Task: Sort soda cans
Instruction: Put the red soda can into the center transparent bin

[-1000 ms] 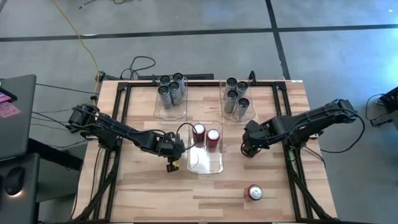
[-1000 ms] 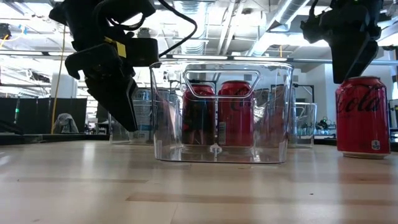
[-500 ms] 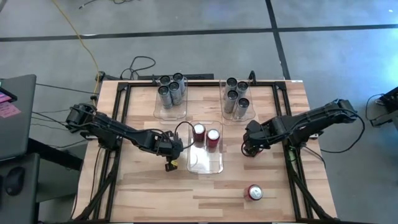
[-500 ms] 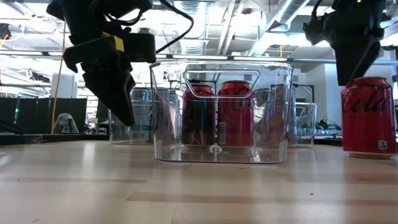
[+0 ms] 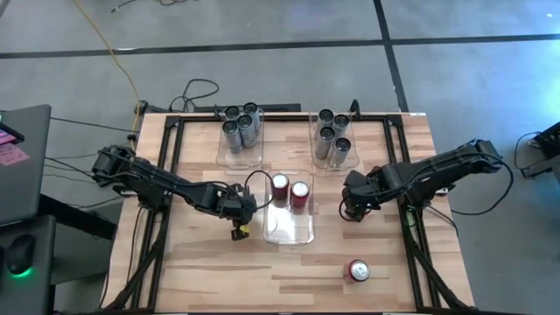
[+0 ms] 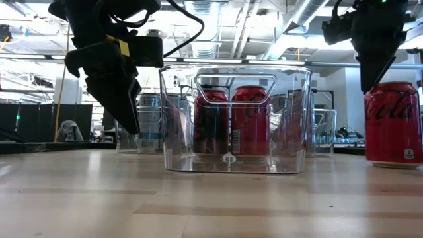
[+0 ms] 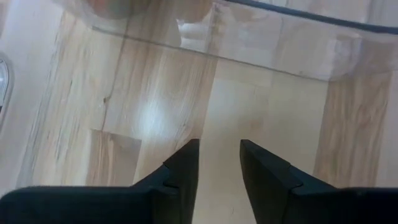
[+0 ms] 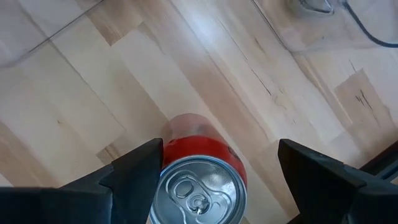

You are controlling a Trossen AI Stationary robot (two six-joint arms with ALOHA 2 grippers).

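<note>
Right gripper (image 8: 214, 177) spread wide around an upright red can (image 8: 200, 180); left gripper (image 7: 219, 165) narrowly parted, empty

Red soda cans (image 5: 290, 192) with silver tops, others (image 5: 241, 125) silver-grey.

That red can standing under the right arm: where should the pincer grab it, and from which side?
By its round side wall, about halfway up, coming straight down from above. The red can stands upright, its silver top facing up, with bare table around it. The right pincer hangs open over it, a finger on each side. The left pincer waits beside the clear box.
</note>
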